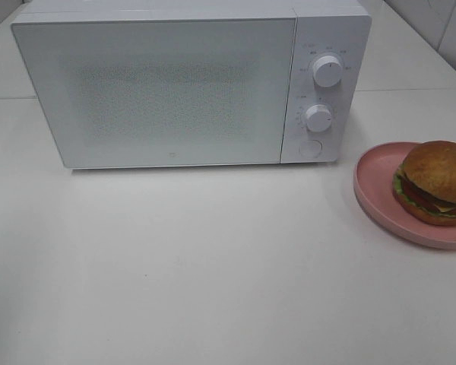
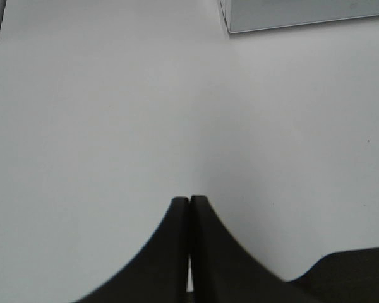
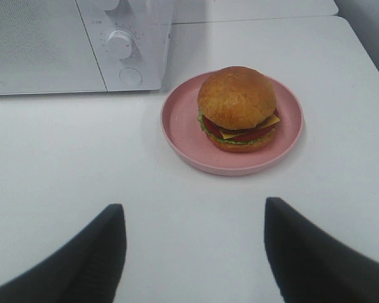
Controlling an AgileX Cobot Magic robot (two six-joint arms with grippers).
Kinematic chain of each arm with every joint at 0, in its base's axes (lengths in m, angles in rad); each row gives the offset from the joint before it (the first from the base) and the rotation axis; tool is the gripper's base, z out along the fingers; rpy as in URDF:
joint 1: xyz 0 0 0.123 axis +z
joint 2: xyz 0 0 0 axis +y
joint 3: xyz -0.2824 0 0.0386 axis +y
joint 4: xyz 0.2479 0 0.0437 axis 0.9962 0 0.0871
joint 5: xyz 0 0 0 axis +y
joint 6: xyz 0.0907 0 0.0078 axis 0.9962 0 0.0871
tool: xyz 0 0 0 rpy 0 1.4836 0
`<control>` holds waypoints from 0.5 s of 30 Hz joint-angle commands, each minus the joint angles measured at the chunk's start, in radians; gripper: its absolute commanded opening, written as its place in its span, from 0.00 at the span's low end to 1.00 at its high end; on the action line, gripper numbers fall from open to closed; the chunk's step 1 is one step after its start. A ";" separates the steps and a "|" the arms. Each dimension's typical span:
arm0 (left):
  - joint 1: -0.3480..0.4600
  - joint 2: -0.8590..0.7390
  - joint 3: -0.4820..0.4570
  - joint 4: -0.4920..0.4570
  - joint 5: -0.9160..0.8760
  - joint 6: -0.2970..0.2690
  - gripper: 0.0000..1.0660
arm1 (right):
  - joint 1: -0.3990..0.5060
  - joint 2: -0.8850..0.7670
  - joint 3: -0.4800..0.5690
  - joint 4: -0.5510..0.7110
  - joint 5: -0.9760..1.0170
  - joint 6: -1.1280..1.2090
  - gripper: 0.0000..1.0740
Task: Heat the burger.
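Nothing done yet: burger (image 3: pixel 238 107) sits on pink plate (image 3: pixel 180 129) on the counter (image 1: pixel 213 266) beside the closed microwave (image 1: pixel 159 91). Left hand (image 2: pixel 189 208) together, empty; right hand (image 3: pixel 194 218) apart, short of the plate.

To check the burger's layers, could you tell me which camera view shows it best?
The right wrist view: the burger sits whole on the pink plate. The exterior high view shows it at the frame's edge; the left wrist view misses it.

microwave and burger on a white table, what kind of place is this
Probably a staged kitchen-style test bench rather than a real kitchen: a white microwave with its door shut, a burger on a pink plate, all on a bare white table, with what may be tiled wall behind.
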 commanded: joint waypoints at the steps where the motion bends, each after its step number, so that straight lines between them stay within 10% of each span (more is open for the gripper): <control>1: 0.001 -0.069 0.046 -0.003 0.020 -0.002 0.00 | -0.007 -0.026 0.004 0.003 -0.014 0.001 0.56; 15: 0.001 -0.383 0.171 -0.049 -0.049 0.110 0.00 | -0.007 -0.026 0.004 0.003 -0.014 0.001 0.56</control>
